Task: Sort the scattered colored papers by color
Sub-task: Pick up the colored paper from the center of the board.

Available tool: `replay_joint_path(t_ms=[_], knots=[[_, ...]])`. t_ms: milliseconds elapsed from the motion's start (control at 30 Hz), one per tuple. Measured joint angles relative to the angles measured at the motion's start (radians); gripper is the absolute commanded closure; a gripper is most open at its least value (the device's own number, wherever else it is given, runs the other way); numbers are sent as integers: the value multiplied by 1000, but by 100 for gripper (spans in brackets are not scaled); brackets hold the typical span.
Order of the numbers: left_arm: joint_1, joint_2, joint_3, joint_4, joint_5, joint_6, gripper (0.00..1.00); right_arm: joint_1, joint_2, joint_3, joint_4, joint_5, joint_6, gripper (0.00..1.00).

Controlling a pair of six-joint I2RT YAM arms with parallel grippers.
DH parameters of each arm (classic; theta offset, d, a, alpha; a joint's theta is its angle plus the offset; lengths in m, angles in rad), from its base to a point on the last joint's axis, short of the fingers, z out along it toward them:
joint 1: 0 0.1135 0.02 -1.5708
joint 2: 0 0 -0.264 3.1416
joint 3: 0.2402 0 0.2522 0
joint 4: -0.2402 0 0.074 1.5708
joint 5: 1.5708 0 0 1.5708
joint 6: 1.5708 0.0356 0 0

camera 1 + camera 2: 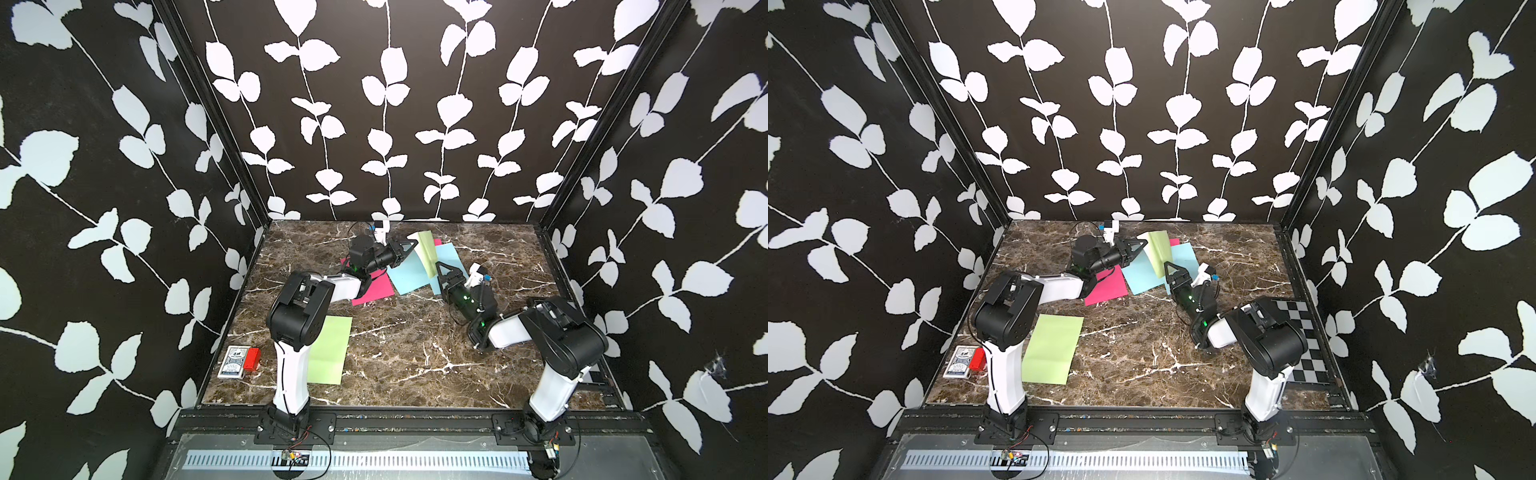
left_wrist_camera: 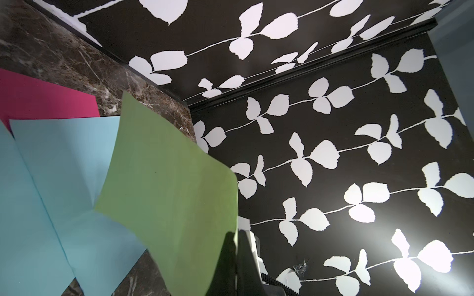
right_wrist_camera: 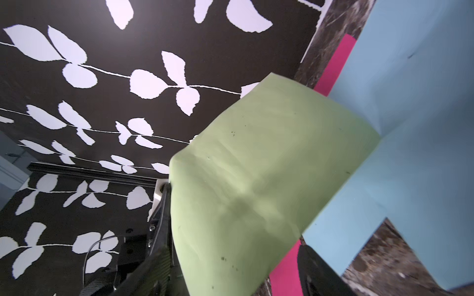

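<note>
A light green paper [image 1: 426, 253] [image 1: 1158, 251] hangs curled above the back middle of the marble table. My left gripper [image 1: 411, 245] [image 2: 237, 235] is shut on its edge. My right gripper [image 1: 440, 268] [image 3: 233, 256] stands open at the sheet's lower end, with the green paper [image 3: 256, 179] between its wide-apart fingers. Under the lifted sheet lie two pale blue papers [image 1: 409, 274] [image 1: 451, 255] that overlap. A magenta-pink paper [image 1: 372, 291] lies partly under my left arm, and a second pink corner [image 1: 437, 242] shows behind the blue ones. Another green paper [image 1: 330, 349] lies flat at the front left.
A patterned card box with a red block [image 1: 239, 361] sits at the table's front left edge. In a top view, a checkerboard panel [image 1: 1304, 345] lies along the right edge behind my right arm. Leaf-patterned walls close in three sides.
</note>
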Motion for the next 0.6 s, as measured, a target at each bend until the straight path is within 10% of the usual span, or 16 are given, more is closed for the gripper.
replay_joint_path(t_ms=[600], knots=[[32,0,-29,182,-20,-90,100,43,35,62,0,8,19,21]])
